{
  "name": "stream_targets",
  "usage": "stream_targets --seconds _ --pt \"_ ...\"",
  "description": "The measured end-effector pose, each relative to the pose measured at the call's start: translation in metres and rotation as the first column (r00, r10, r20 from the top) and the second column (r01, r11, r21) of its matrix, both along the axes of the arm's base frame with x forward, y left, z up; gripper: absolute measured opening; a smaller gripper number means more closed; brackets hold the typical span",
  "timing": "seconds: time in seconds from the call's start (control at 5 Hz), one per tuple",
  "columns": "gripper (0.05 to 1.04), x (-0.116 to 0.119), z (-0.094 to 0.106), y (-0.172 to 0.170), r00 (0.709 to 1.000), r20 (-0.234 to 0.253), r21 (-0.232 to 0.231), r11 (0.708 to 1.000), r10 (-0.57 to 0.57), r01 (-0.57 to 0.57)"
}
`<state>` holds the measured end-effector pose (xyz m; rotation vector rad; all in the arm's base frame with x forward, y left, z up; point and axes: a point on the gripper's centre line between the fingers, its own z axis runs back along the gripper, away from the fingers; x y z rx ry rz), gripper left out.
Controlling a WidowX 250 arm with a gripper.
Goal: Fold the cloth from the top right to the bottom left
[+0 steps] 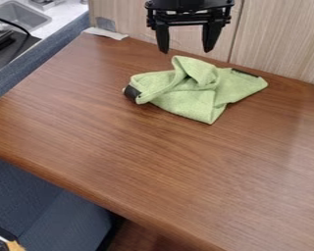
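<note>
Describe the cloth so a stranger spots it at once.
Start at the brown wooden table and follow it back to the pale panels. Near that edge, below the black gripper, lies the cloth. Unlike the flat white strip at the table's back left corner, it is light green and rumpled, with a black patch at its left end.

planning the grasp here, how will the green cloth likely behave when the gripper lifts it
The green cloth is probably floppy: it lies in loose folds and would likely sag from the grip. It looks thin, so likely light for its size. Its raised, bunched fold suggests some grip, so slipping seems less likely.
</note>
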<state>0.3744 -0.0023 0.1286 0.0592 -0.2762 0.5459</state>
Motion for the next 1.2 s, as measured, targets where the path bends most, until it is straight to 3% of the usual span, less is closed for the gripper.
stream_targets --seconds 0.2,0.4,0.8,1.0,1.2 --pt "1.001 0.000 -0.013 0.000 0.999 -0.038 -0.001 1.000 0.006 -0.006" --pt "1.001 0.018 -0.021 -0.013 0.998 -0.060 -0.016 1.000 0.005 -0.006" --pt "1.001 0.071 -0.031 -0.049 0.998 -0.032 -0.044 0.997 -0.058 0.057" --pt "1.001 0.088 -0.042 -0.063 0.996 -0.006 -0.091 0.992 -0.090 0.089" --pt "1.001 0.102 -0.059 -0.069 0.993 -0.003 -0.092 0.989 -0.120 0.120"
